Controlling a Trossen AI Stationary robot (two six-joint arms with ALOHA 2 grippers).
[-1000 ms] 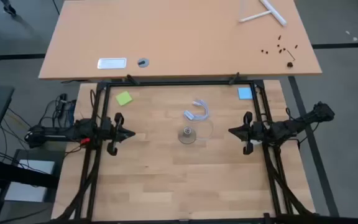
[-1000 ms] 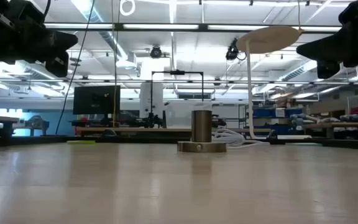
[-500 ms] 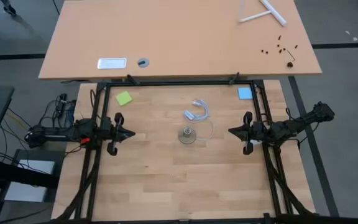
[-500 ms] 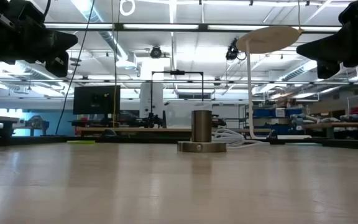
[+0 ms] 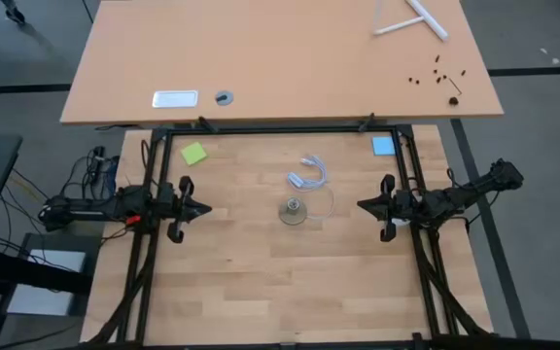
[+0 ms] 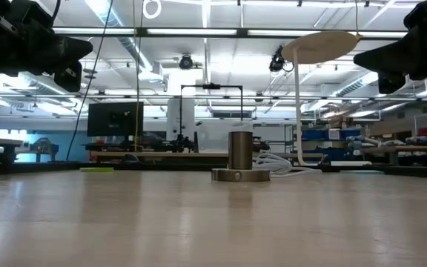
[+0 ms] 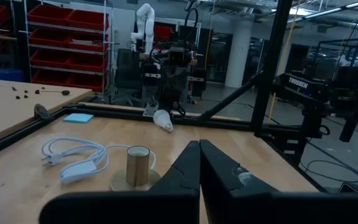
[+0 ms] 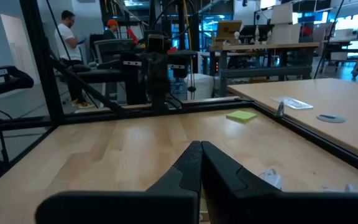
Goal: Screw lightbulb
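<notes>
Left pincer (image 5: 198, 208) closed on nothing, at nine o'clock over the table (image 5: 241, 292) edge; right pincer (image 5: 366, 205) likewise closed and empty, at three o'clock. Between them, at centre — the socket (image 5: 293, 211), with white cord (image 5: 309, 175) coiled just past it toward twelve. Lightbulb (image 7: 163, 119) seen only from the left wrist — lying on the table near the right pincer's side, well apart from the socket. Not made out from overhead.

Robotics lab: red parts bins (image 7: 42, 37), white robot arm (image 7: 143, 25).
</notes>
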